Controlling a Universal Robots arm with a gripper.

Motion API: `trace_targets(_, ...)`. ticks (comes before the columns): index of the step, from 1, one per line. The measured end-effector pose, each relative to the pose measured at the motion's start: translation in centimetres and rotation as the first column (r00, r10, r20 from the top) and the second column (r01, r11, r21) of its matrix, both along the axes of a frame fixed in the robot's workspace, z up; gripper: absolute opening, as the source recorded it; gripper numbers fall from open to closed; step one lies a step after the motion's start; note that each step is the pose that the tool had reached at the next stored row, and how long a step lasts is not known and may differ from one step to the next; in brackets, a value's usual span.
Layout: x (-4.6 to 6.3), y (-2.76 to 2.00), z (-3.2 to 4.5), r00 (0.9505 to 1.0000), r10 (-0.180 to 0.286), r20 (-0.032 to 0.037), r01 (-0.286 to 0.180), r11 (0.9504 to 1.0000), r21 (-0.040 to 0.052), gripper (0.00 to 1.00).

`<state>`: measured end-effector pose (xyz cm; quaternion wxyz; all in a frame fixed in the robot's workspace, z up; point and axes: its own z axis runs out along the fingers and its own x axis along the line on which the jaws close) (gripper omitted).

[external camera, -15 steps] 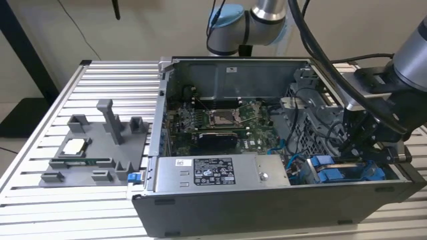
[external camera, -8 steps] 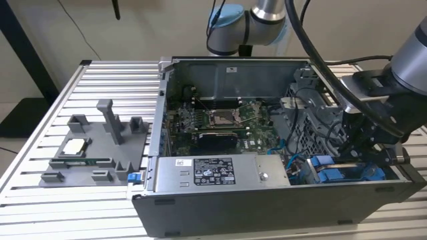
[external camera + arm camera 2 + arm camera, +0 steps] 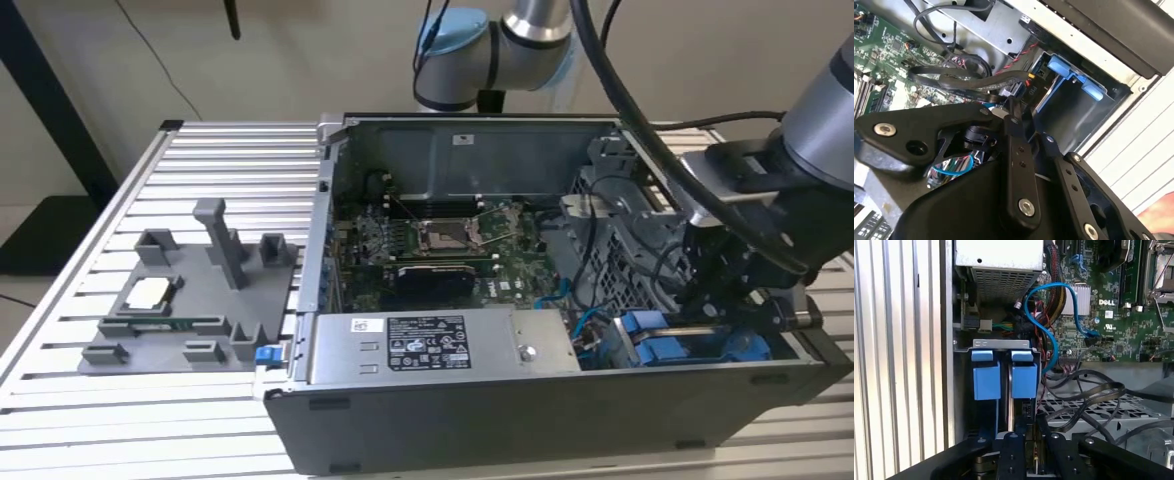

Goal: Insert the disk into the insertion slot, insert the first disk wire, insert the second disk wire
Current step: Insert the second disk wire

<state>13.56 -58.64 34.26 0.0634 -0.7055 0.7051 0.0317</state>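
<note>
Reaching down into the open computer case (image 3: 441, 420), the gripper (image 3: 714, 300) hangs over the insertion slot (image 3: 1004, 375); its fingers are slightly apart; just ahead of them sit the slot's blue plastic fittings (image 3: 986, 377); beyond, a blue cable (image 3: 1051, 315) loops toward the green motherboard (image 3: 1114, 300).

— What's around the gripper (image 3: 1016, 117)?
— Its black fingers (image 3: 1016, 150) reach toward a flat black cable (image 3: 961, 82), at about eleven o'clock from the tips.
— And the blue?
— Blue plastic fittings (image 3: 1074, 75) of the insertion slot (image 3: 1069, 115), at two o'clock. The green motherboard (image 3: 884, 55) lies at ten o'clock.
</note>
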Motion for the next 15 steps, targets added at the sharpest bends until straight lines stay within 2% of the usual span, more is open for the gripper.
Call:
trace_targets(7,0.0,0.01,2.87,1.0000,0.000,-0.0003,0.000,1.0000,-0.0002,0.24)
trace_targets(10,0.0,0.00,3.37,1.0000,0.000,-0.0022,0.000,1.0000,-0.0009,0.24)
trace_targets(13,0.1,0.01,3.60,1.0000,0.000,-0.0088,0.000,1.0000,-0.0041,0.24)
trace_targets(15,0.1,0.01,3.84,1.0000,0.000,-0.0093,0.000,1.0000,-0.0034,0.24)
